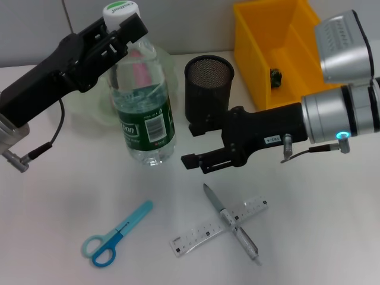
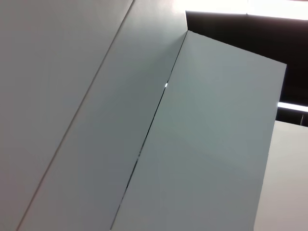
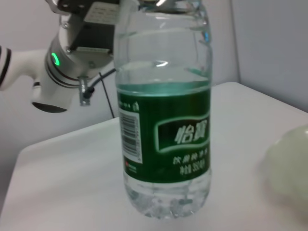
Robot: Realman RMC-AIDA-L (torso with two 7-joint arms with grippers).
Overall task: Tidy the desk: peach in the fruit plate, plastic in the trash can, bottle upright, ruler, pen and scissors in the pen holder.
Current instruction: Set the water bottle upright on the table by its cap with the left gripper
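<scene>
A clear water bottle (image 1: pixel 144 113) with a green label and white cap is held upright above the desk, and fills the right wrist view (image 3: pixel 163 139). My left gripper (image 1: pixel 122 28) is shut on its neck just under the cap. My right gripper (image 1: pixel 199 144) hangs open and empty right of the bottle, in front of the black mesh pen holder (image 1: pixel 208 83). Blue scissors (image 1: pixel 114 237) lie at the front left. A grey pen (image 1: pixel 232 224) lies across a clear ruler (image 1: pixel 205 233) at the front. Something pink, the peach (image 1: pixel 141 72), shows through the bottle on the pale green fruit plate (image 1: pixel 163 62).
A yellow bin (image 1: pixel 252 59) stands at the back right with a small dark item (image 1: pixel 276 76) inside. The left wrist view shows grey wall panels (image 2: pixel 144 120), a dark ceiling and bright lights. Bare white desk (image 1: pixel 53 202) lies between the bottle and the scissors.
</scene>
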